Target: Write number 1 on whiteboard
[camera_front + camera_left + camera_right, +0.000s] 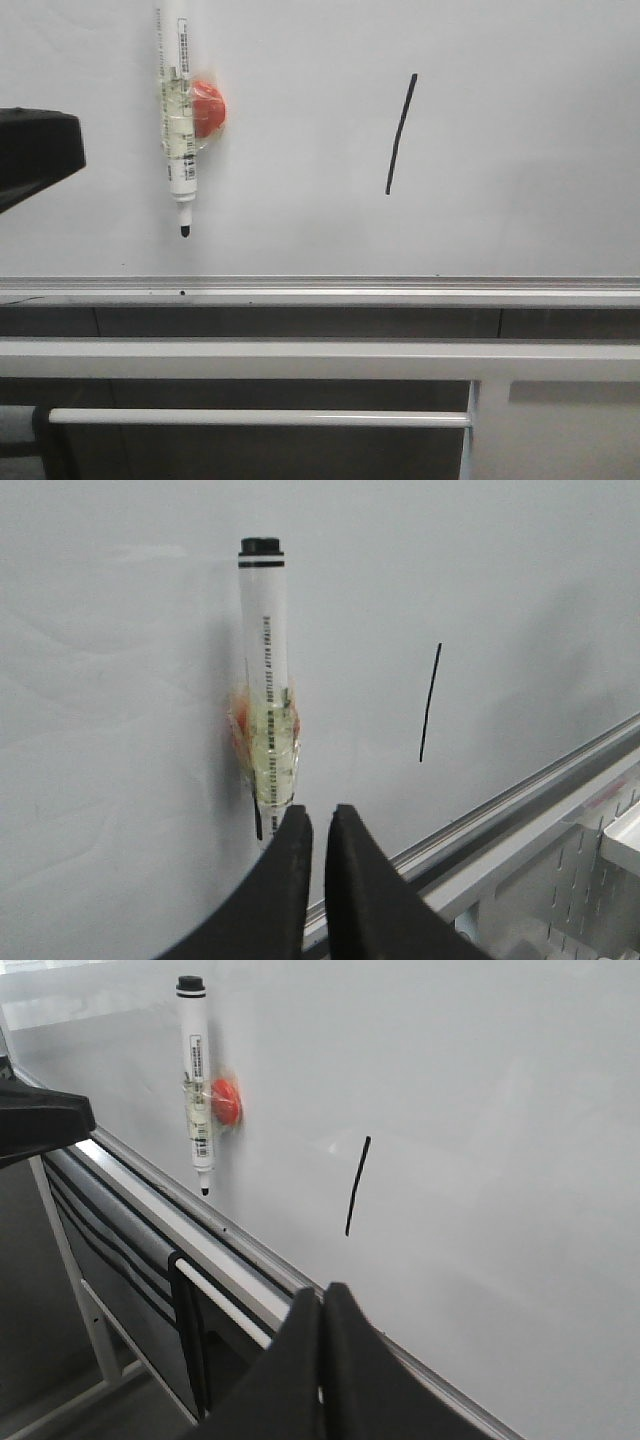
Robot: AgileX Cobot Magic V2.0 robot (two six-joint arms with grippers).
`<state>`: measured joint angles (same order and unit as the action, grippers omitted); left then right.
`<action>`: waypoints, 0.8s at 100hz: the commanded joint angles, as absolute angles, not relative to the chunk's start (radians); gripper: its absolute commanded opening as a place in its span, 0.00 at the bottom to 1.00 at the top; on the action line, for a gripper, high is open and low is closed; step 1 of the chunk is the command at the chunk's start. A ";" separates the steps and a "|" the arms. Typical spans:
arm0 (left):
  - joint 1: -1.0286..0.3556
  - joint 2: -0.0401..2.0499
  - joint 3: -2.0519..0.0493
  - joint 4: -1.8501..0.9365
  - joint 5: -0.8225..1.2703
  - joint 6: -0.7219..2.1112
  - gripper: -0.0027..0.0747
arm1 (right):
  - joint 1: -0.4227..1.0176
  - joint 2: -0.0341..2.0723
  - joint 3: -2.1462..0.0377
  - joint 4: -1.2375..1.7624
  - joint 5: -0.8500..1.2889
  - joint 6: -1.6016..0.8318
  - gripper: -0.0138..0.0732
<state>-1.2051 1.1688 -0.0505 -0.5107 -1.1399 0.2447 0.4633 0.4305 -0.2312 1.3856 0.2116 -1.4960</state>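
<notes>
Number 1 (401,133) stands as a single thin black stroke, slightly slanted, on the right-centre of the whiteboard (520,200), well above the silver bottom rail (320,290); judged from this, the writing step appears complete. To its left, well apart from the stroke, the marker pen (176,120) hangs upright with its black tip pointing down, taped to an orange-red magnet (210,108) that clings to the board, presumably so the pen can be parked within reach without a tray. The left gripper (318,830) sits just below the pen's tip in its wrist view, its two dark fingers (285,880) almost pressed together with only a narrow slit between them and nothing pinched. The right gripper (320,1305) is drawn back from the board, its fingers pressed together and empty, below the stroke in its own view. Beneath the rail run the grey frame bars (260,417) of the stand.
</notes>
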 commanded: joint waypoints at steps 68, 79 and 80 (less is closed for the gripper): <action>-1.214 0.980 0.001 -0.581 -1.193 0.427 0.01 | 0.462 -0.025 -0.288 1.364 0.206 -1.510 0.08; -1.214 0.980 0.001 -0.579 -1.184 0.427 0.01 | 0.461 -0.022 -0.265 1.364 0.289 -1.509 0.08; -1.214 0.980 0.001 -0.579 -1.184 0.427 0.01 | 0.461 -0.022 -0.263 1.364 0.294 -1.509 0.08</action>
